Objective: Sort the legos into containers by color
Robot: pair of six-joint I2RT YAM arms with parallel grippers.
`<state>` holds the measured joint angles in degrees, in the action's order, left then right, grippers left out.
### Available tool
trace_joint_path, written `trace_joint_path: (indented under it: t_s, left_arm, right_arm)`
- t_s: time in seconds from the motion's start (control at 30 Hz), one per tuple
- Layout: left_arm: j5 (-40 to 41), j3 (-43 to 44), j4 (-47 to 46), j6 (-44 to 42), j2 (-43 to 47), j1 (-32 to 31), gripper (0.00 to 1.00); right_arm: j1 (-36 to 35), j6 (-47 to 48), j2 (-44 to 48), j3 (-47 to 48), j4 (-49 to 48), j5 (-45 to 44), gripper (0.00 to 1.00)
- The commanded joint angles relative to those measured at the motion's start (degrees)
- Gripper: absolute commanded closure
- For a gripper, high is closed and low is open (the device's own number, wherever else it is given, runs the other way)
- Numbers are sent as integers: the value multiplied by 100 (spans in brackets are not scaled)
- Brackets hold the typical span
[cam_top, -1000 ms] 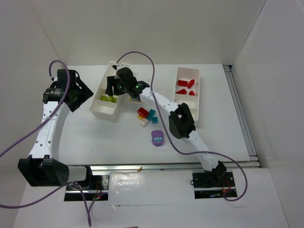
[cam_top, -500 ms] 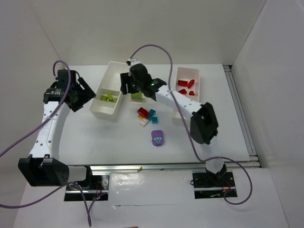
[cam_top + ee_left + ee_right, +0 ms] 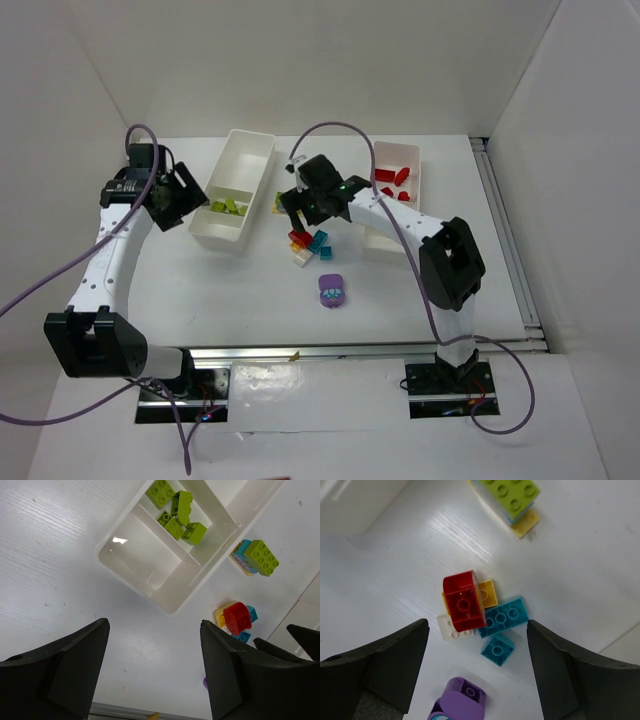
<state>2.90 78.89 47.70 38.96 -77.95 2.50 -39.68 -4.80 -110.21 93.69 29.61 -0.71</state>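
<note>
white tubular links [image 3: 103, 268], black joint housings [image 3: 455, 265], black base plates [image 3: 445, 385] with loose wiring; lilac cables [image 3: 335, 128] strung along each; broad matte-black wedge fingers [image 3: 390, 665], flat inner faces

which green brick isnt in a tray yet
The lime brick on the table just outside the tray; the other green bricks all lie inside it.

Glossy smooth plastic red brick [image 3: 464, 605] on a matt, finely grained table [image 3: 395, 580]; shiny plastic tray [image 3: 142, 562].
</note>
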Motion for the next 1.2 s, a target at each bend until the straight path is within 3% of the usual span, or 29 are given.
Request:
trace_joint_path:
  t_s: [0.0,0.33,0.47,0.63,0.83,1.07,1.17]
  left_arm:
    - [-175,223,-147,-230,-114,31,16]
    - [-413,170,-147,-231,-176,31,17]
    - [-413,170,-200,-284,-229,31,17]
    - [-465,170,-200,-336,-281,31,17]
    - [-641,170,-252,-389,-335,31,17]
    - [-835,337,-305,-389,-448,-135,17]
    - [-948,390,-358,-389,-519,-198,17]
  right_arm:
    - [-136,462,-97,79,177,291,14]
    - [-189,357,-764,255,-103,343,18]
    - [-189,357,-878,255,-174,343,24]
    - [-189,190,-932,203,-297,282,40]
    - [-189,128,-1072,404,-253,282,42]
    - [-189,190,-975,359,-282,203,59]
    - [-189,242,-976,361,-280,203,52]
